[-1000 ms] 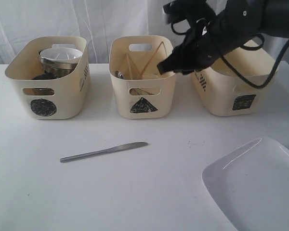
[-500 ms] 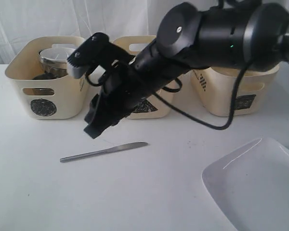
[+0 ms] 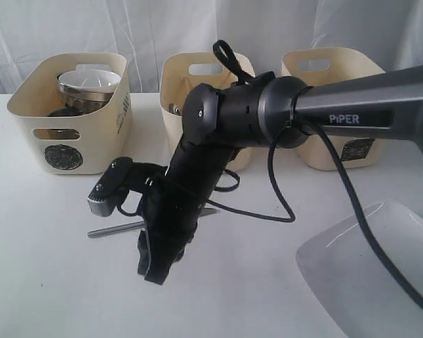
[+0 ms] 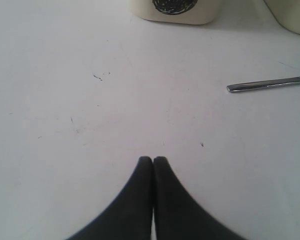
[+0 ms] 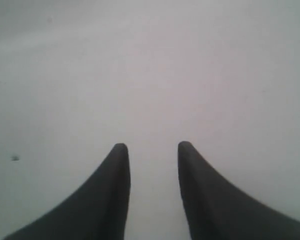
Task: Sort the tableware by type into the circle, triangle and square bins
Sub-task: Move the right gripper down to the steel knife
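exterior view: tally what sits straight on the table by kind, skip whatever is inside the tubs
cream tubs: 3 (circle tub, middle tub, square tub)
steel knife: 1
white plate: 1
total: 5

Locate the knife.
The knife lies on the table, left of centre in the exterior view, in front of the circle bin, partly behind the right arm.
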You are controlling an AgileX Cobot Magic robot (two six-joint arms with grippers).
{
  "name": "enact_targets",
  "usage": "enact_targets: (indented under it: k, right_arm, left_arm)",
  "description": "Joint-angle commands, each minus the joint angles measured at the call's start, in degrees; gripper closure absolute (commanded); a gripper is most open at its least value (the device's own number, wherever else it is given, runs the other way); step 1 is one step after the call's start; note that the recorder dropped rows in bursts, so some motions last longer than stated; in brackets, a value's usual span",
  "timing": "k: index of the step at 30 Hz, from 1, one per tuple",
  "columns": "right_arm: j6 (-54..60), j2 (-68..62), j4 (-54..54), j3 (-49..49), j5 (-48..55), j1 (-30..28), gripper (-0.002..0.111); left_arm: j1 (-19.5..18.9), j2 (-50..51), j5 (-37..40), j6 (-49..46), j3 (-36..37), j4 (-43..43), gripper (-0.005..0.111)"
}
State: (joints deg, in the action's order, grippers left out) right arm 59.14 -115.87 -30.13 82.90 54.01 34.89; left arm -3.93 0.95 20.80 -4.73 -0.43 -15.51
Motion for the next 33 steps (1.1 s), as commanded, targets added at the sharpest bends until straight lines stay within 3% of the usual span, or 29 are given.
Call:
enact_targets:
  k: [1, 6, 10, 14, 18, 23, 26, 29, 33]
  right_arm:
    - [2.61, 0.31, 6.47, 3.26, -13.13, -0.11, 0.072]
    - [2.61, 0.31, 5.31, 4.56, -25.45, 0.57, 0.054]
    - [1.10, 0.31, 4.26, 4.56, -30.02, 1.12, 0.053]
    - [-7.76, 0.31, 2.31, 4.56, -31.34, 1.12, 0.053]
    - [-26.63, 0.13, 1.45, 4.56, -25.06, 1.12, 0.053]
    - [-23.20, -2.42, 2.68, 6.90, -16.35, 1.12, 0.053]
    - [-23.51, -5.25, 5.30, 13.16, -14.15, 1.03, 0.053]
    - [-22.81, -9.79, 8.95, 23.00, -4.52, 1.03, 0.053]
    - [-13.15, -15.86, 13.88, 30.02, 8.63, 1.03, 0.053]
  left_arm:
    - [-0.03, -0.29, 2.29, 0.29, 0.43, -0.58, 0.107]
    - [-0.03, -0.29, 2.29, 0.29, 0.43, -0.58, 0.107]
    - [-0.03, -0.29, 2.29, 0.29, 0.43, -0.58, 0.107]
    - [-0.03, -0.29, 2.29, 0.29, 0.43, -0.58, 0.107]
    - [-0.03, -0.29, 2.29, 0.29, 0.43, -0.58, 0.107]
    - [-0.03, -0.29, 2.29, 0.29, 0.43, -0.58, 0.107]
    - [-0.03, -0.29, 2.29, 0.29, 0.43, -0.58, 0.107]
    - [-0.03, -0.29, 2.29, 0.29, 0.43, -0.58, 0.107]
    - [-0.03, -0.29, 2.29, 0.29, 0.43, -0.58, 0.107]
